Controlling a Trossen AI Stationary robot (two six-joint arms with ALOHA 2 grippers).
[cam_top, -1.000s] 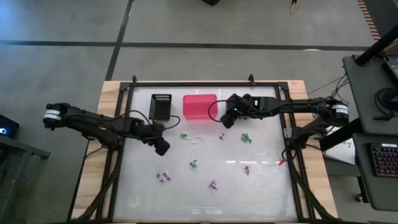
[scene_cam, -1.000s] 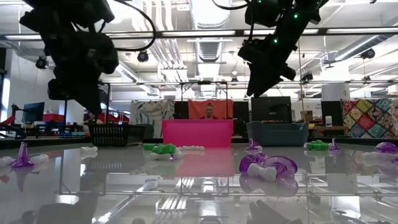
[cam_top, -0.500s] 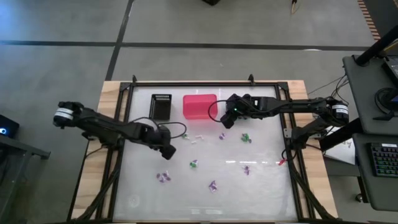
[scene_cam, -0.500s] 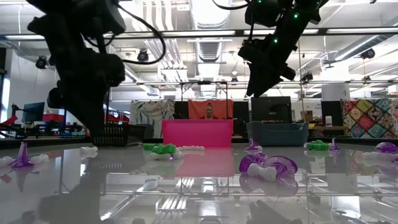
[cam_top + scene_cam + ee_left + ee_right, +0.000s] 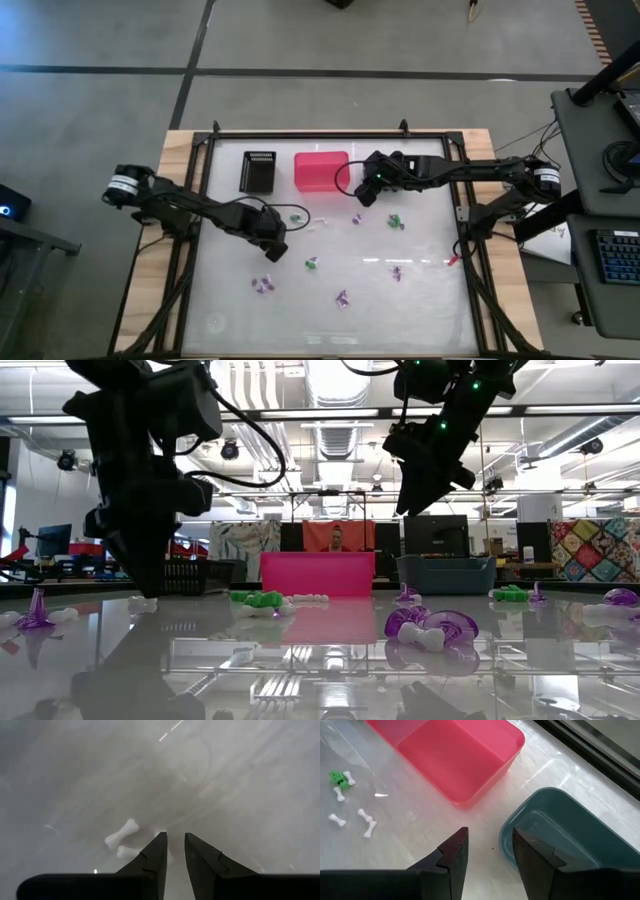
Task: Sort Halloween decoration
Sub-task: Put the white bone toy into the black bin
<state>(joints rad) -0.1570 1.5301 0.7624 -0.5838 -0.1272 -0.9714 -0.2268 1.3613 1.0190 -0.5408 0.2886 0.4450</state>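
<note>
**Trinkets still scattered, bins look empty**

I count the Halloween trinkets mostly loose on the bench (image 5: 430, 300): a green piece (image 5: 296, 217) and small white bones (image 5: 320, 222) near the middle, another green one (image 5: 395, 222) to the right, a green-and-purple one (image 5: 312, 264) below, and purple pieces (image 5: 263, 285) (image 5: 343, 298) (image 5: 396, 272) toward the near side. In the right wrist view the pink bin (image 5: 455, 755) and the teal bin (image 5: 565, 835) both show bare floors, so I judge nothing has gone into those two yet. The black bin (image 5: 259, 171) I cannot see into well enough to say.

My left gripper (image 5: 272, 247) hangs low over the bench just beside the white bones; its wrist view shows two bones (image 5: 121, 833) right in front of its fingers (image 5: 154, 857), which stand only slightly apart and hold nothing. My right gripper (image 5: 367, 190) hovers between the pink and teal bins, fingers (image 5: 452, 852) apart and empty.

By my reckoning the sorting has barely begun, with nearly every piece left to pick and place.
</note>
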